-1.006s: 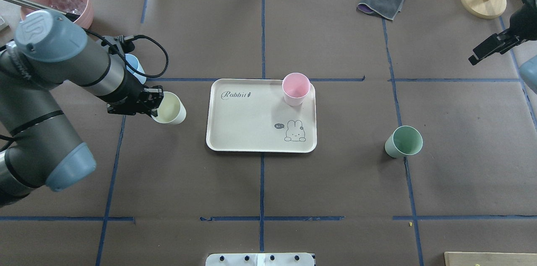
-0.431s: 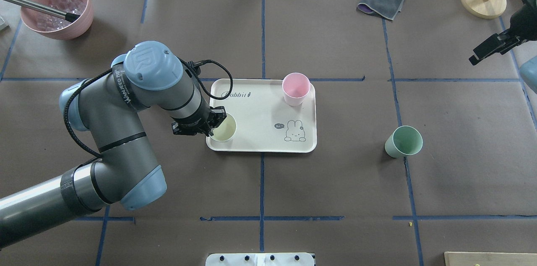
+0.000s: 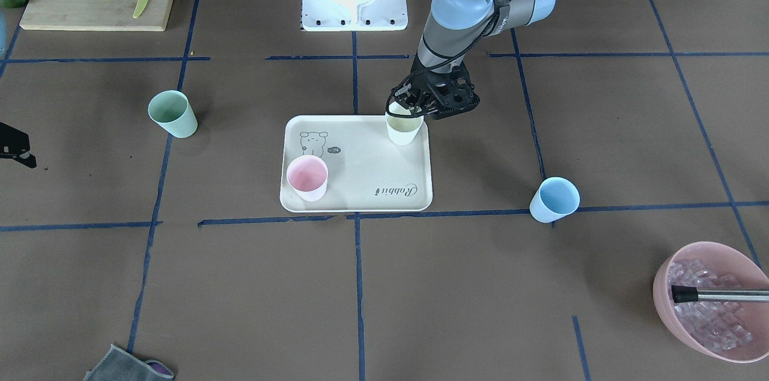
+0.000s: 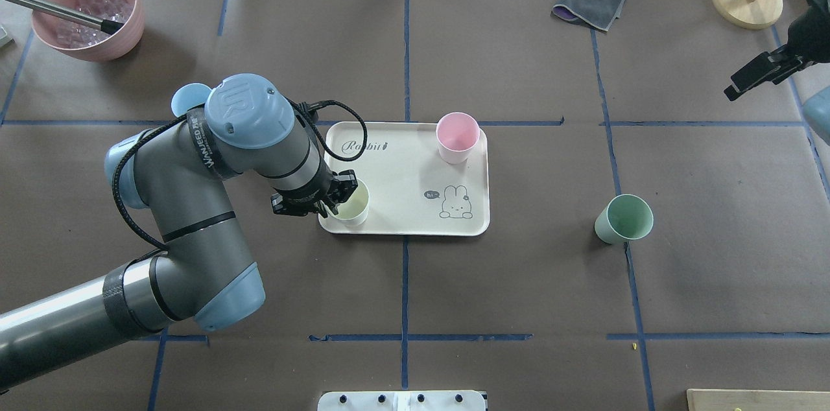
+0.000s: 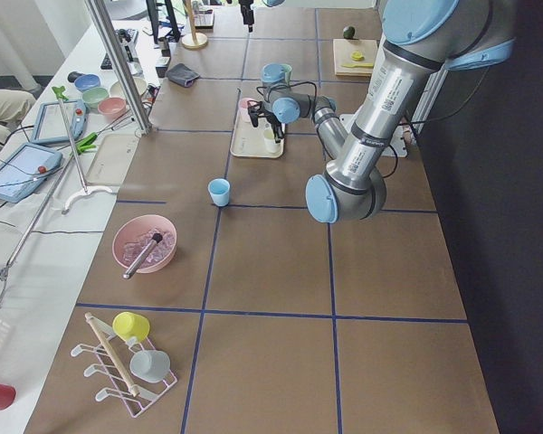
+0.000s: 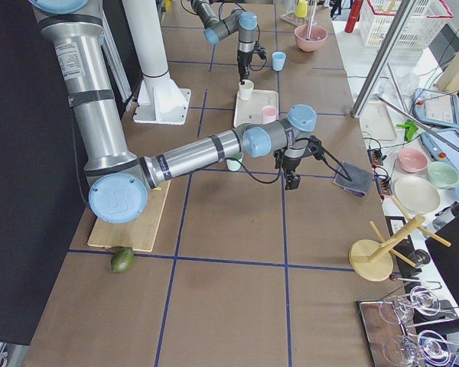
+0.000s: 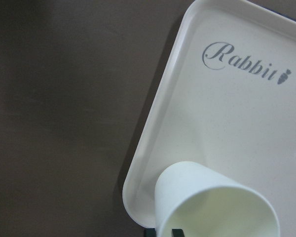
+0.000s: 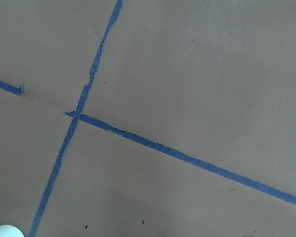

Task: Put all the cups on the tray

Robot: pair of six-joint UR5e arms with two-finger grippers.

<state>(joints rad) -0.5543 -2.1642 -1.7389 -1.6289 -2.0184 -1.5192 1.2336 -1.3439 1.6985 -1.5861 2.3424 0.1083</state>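
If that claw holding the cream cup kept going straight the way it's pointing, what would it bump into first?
The left gripper points straight down, so the cream cup it holds would meet the floor of the tray first, near a corner. Whether the cup touches it yet is unclear.

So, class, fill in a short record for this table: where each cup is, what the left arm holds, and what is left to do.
tray: centre of table
pink cup: upright on tray, far right corner
cream cup: over tray's near left corner, rim pinched by left fingers; set down or not, cannot tell
green cup: on table, right of tray
blue cup: on table, left of tray
left to move: green, blue
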